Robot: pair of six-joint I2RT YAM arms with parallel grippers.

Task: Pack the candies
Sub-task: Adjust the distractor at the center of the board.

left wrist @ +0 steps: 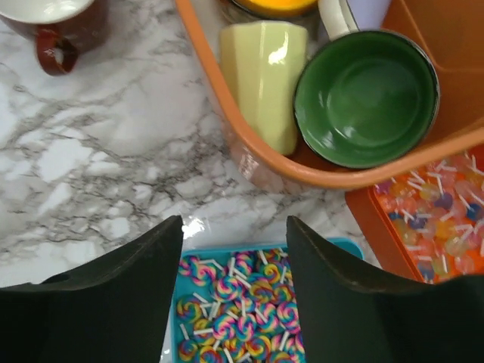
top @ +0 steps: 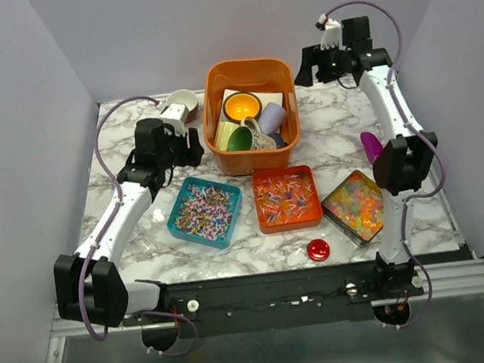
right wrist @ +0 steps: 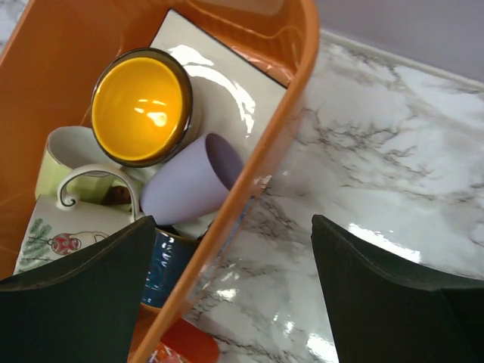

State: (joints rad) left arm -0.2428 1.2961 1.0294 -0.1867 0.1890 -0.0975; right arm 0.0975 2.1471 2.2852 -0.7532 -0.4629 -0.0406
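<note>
Three open containers stand in a row at the table's front. A teal tray [top: 172, 220] holds rainbow swirl candies [top: 204, 211]. An orange tray [top: 289, 226] holds thin pale wrapped candies [top: 286, 196]. A metal tin [top: 347, 228] holds glossy jelly beads [top: 356, 205]. My left gripper [top: 186, 157] is open and empty above the teal tray's far edge; the swirl candies [left wrist: 234, 318] show between its fingers [left wrist: 121, 302]. My right gripper [top: 306, 65] is open and empty, held high over the right rim of the orange basket [right wrist: 280, 136].
The orange basket [top: 246, 64] at the back centre holds several cups and bowls. A brown mug [top: 183, 101] stands left of it. A purple scoop [top: 371, 145] lies at the right, a red lid [top: 319, 249] near the front edge, and a small white bit [top: 157, 214] left of the teal tray.
</note>
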